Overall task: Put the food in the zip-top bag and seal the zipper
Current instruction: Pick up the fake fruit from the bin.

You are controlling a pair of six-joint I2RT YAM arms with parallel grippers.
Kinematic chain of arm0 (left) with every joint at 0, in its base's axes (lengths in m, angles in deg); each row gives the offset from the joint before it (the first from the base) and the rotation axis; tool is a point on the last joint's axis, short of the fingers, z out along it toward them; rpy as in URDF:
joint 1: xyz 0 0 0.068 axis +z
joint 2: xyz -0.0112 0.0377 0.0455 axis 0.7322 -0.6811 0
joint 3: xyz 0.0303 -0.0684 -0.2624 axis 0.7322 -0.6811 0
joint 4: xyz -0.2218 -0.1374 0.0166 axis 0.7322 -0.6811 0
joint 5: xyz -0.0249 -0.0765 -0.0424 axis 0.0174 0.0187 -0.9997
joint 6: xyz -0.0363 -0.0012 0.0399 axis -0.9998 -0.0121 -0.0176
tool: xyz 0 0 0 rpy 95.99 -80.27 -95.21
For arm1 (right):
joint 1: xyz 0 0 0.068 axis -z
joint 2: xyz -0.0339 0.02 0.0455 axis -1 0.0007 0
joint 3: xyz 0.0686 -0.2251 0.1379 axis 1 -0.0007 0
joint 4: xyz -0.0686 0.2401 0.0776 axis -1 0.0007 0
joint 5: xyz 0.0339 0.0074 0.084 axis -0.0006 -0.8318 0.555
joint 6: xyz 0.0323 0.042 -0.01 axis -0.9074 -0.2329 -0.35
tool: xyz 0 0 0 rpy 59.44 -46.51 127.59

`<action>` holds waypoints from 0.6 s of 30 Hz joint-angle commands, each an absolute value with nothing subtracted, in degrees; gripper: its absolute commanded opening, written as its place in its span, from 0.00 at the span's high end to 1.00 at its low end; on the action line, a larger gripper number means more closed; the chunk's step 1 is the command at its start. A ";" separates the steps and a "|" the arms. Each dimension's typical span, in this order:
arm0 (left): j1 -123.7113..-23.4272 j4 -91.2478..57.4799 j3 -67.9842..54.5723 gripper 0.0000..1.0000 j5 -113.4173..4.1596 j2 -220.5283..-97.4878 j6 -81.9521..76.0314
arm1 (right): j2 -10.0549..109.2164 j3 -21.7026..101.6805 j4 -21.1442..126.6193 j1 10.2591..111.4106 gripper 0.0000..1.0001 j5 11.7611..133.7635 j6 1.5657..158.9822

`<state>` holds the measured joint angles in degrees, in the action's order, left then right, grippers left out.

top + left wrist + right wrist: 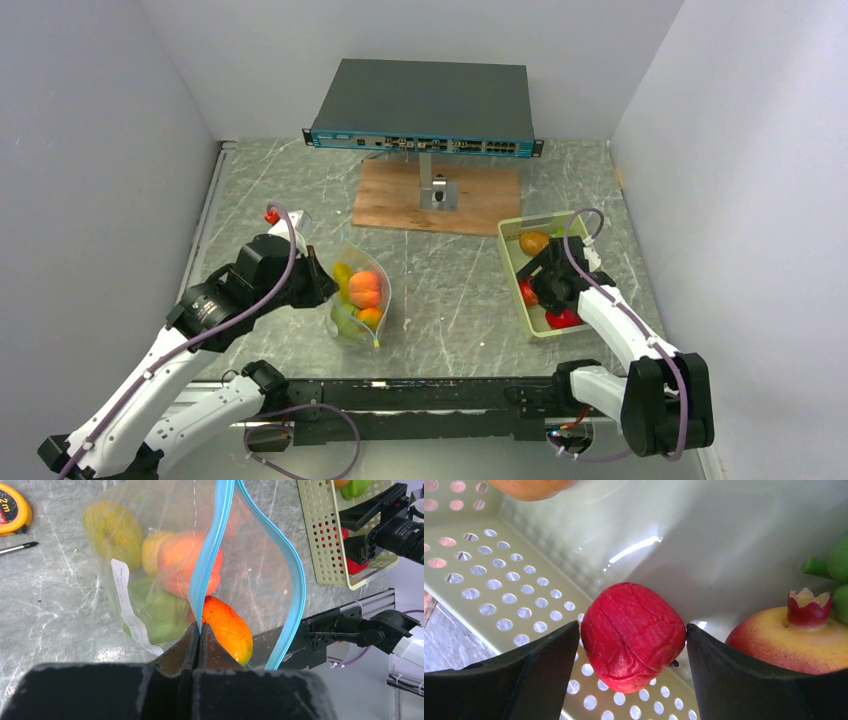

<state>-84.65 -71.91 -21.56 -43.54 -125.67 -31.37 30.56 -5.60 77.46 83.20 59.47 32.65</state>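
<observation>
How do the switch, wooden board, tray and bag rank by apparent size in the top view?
Largest first: network switch, wooden board, pale green tray, zip-top bag; the middle two look close.

zip-top bag (pixel 260 570): we see clear plastic with a white label.
zipper (pixel 210 555): we see teal-blue.
food (pixel 185 565): we see yellow, orange and green through the bag.
red fruit (pixel 633 635): we see deep red, creased.
tray (pixel 499 595): we see pale green, patterned with round holes.
table (pixel 450 290): we see grey marble, pale-veined.
tape measure (pixel 12 510): we see yellow.
</observation>
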 commanded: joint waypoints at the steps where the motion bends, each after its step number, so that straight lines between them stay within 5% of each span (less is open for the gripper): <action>1: -84.79 -68.82 -22.31 1.00 -44.25 -124.70 -32.49 | 30.80 -5.86 75.42 83.55 0.23 61.41 31.54; 4: -84.86 -69.34 -21.87 1.00 -44.43 -125.07 -32.28 | 30.11 -5.98 75.23 83.53 0.30 62.16 31.34; 13: -84.82 -69.35 -22.10 1.00 -44.29 -124.80 -31.88 | 27.52 -3.70 72.81 83.56 0.73 65.90 35.63; 18: -84.81 -68.83 -22.31 1.00 -44.25 -124.04 -32.14 | 25.95 0.96 74.47 83.60 0.84 63.50 38.87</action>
<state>-84.65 -71.56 -22.30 -43.56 -125.21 -31.52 28.38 -4.58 75.34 83.31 64.17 35.54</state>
